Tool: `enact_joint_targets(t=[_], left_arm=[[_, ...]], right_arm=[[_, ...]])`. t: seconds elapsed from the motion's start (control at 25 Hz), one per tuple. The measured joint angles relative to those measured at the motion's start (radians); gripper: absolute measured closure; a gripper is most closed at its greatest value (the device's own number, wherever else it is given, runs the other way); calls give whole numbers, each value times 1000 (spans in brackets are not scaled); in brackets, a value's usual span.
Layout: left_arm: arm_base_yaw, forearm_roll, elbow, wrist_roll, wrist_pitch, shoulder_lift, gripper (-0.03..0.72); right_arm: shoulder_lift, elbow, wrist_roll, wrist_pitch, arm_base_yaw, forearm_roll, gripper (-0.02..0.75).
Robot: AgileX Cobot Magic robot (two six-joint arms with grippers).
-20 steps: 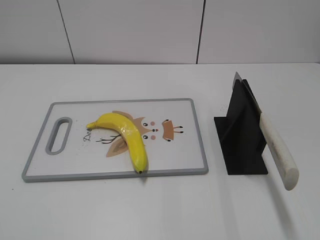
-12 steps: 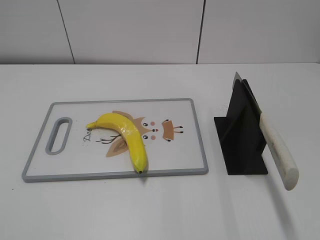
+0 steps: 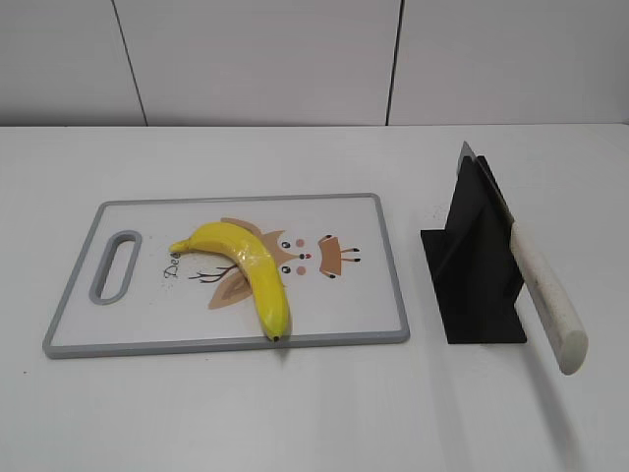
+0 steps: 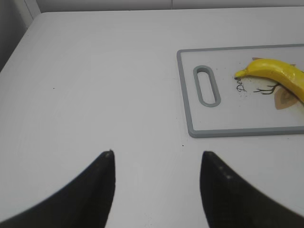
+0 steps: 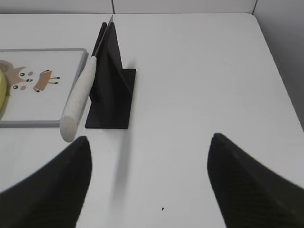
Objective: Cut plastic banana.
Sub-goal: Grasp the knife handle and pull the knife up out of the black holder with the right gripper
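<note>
One plastic banana (image 3: 248, 265) on cutting board (image 3: 373, 280), both hands spread

Left hand (image 4: 156, 190) spread, empty; right hand (image 5: 149, 183) apparently wider, empty.

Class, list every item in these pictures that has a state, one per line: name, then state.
plastic banana: whole, uncut, lying on the board
cutting board: flat on the table
knife: stowed in its stand, handle sticking out
knife stand: upright
left gripper: open, empty
right gripper: open, empty
</note>
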Motion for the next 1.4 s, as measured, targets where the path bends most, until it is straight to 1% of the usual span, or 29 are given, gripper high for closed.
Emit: enact_joint_targets(t=[0.52, 0.6, 0.76, 1.0, 1.12, 1.32, 1.4], left_arm=[[0, 0, 0, 0, 0, 0, 155], [0, 0, 0, -1, 0, 0, 155], [0, 0, 0, -1, 0, 0, 155], [0, 0, 0, -1, 0, 0, 155], [0, 0, 0, -1, 0, 0, 155], [0, 0, 0, -1, 0, 0, 155], [0, 0, 0, 0, 0, 0, 155]], right_arm=[[5, 0, 2, -2, 0, -10, 158], [51, -9, 4, 22, 0, -9, 176], [225, -73, 4, 74, 0, -4, 228], [482, -216, 6, 118, 0, 1, 242], [599, -258, 44, 120, 42, 11, 242], [732, -279, 73, 107, 197, 15, 242], [791, -280, 88, 107, 236, 15, 242]])
